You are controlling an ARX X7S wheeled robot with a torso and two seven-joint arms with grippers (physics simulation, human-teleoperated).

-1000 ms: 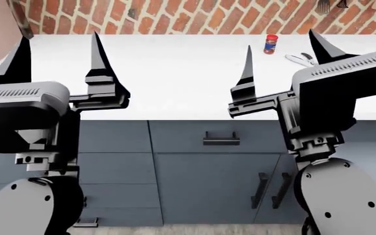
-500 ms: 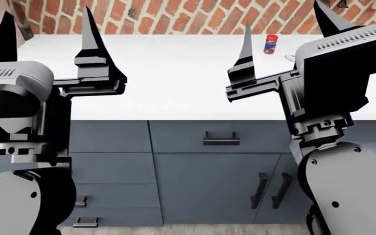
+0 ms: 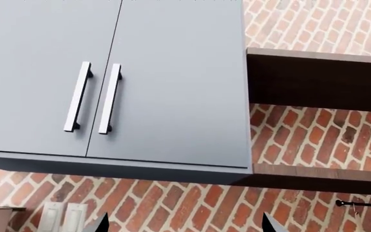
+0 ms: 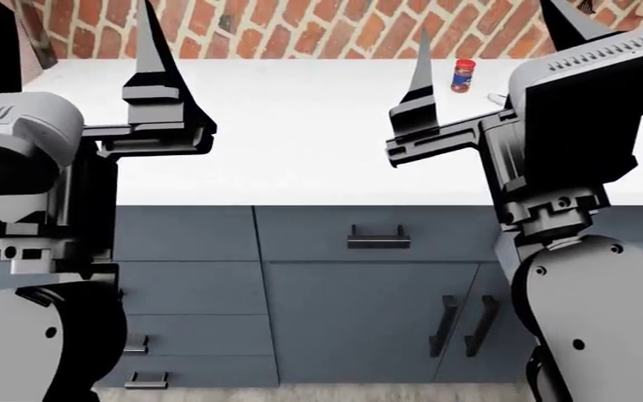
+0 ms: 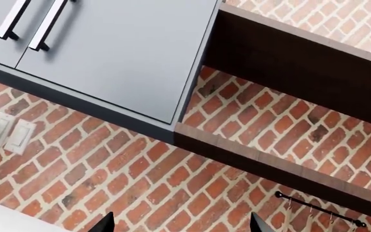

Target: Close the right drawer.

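My grippers, left [image 4: 70,54] and right [image 4: 489,42], gape wide over the counter [image 4: 299,142], a red jar [image 4: 464,74] at one o'clock.

The bench [image 4: 299,134] is showing plain white, and the wall [image 4: 299,29] behind it is showing red-brown brick with pale mortar. The cupboard fronts [image 4: 367,327] below are showing slate blue-grey with black handles [image 4: 378,241]. A small jar [image 4: 462,75] is showing red. Both arms are showing black and light grey.
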